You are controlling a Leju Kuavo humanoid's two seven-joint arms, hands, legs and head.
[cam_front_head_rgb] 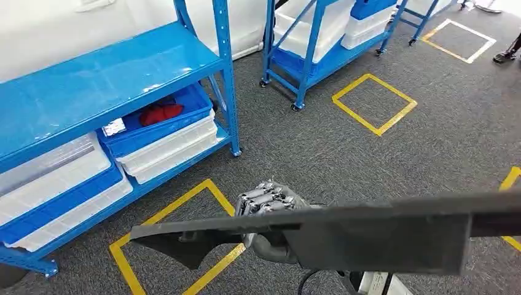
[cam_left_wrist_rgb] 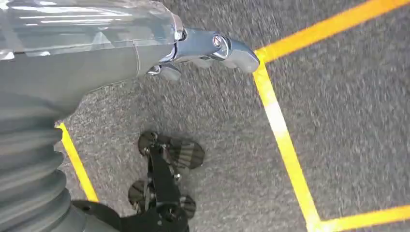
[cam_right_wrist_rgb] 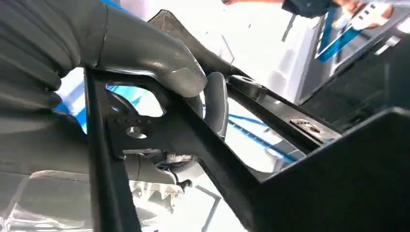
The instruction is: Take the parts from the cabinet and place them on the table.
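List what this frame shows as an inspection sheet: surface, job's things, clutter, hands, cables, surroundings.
Surface: grey carpet floor with yellow tape squares; table not seen.
Job's things: long dark part carried across the head view; blue rack holds white and blue bins, one blue bin containing a red item.
Clutter: nothing seen.
Hands: right hand grips the long dark part; left hand hangs over the floor, its fingers partly hidden.
Cables: dark cable loops below the part.
Surroundings: second blue rack with white bins beyond.
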